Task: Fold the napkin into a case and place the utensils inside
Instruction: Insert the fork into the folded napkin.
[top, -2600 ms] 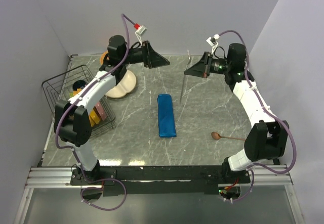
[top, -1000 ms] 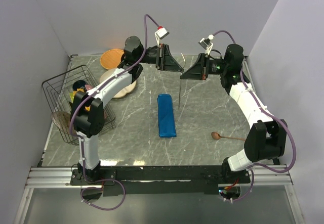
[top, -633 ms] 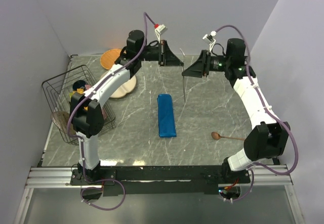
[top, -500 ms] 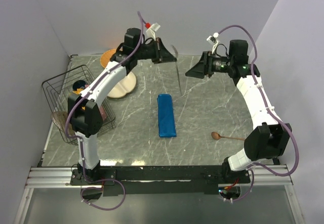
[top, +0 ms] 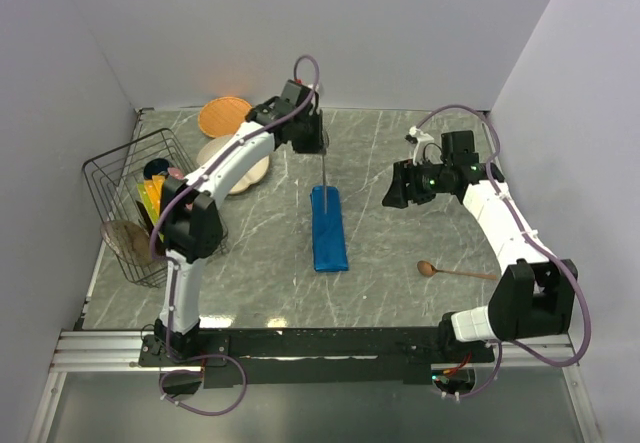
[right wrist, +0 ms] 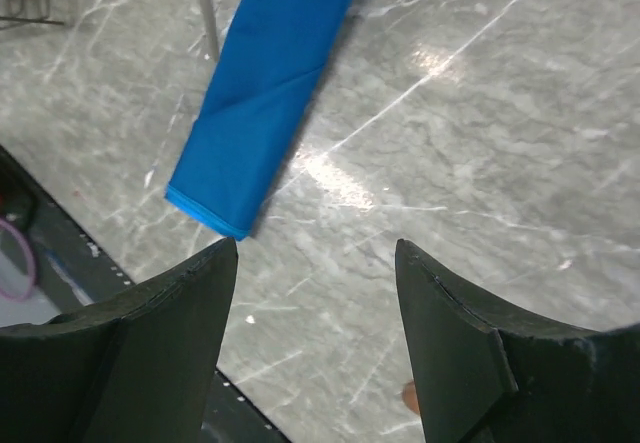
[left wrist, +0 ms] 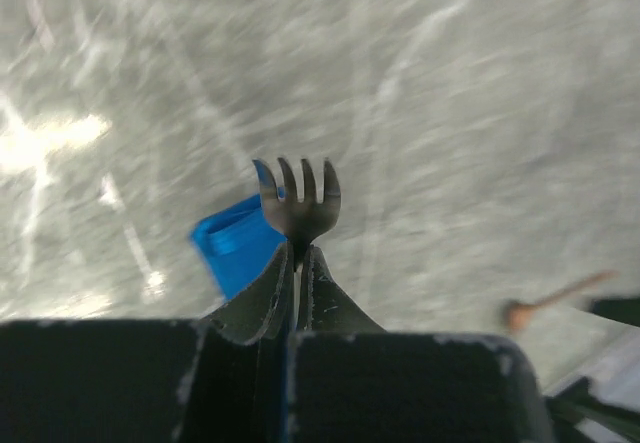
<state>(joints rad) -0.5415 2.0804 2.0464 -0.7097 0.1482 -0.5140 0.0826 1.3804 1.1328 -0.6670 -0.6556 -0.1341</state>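
Left gripper [left wrist: 296, 263]: I see it pinched tight on the handle of a fork [left wrist: 298, 203], handle end pointing down toward the case [top: 329, 229]; whether it touches it I cannot tell. The case, a narrow blue fold, lies mid-table. Right gripper [right wrist: 315, 253]: fingers spread, holding nothing, right of the case. Wooden spoon [top: 455, 273]: flat on the table, well apart from the case

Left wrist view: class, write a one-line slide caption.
Left gripper shut on a fork, handle end near the folded blue napkin; wooden spoon lies apart.
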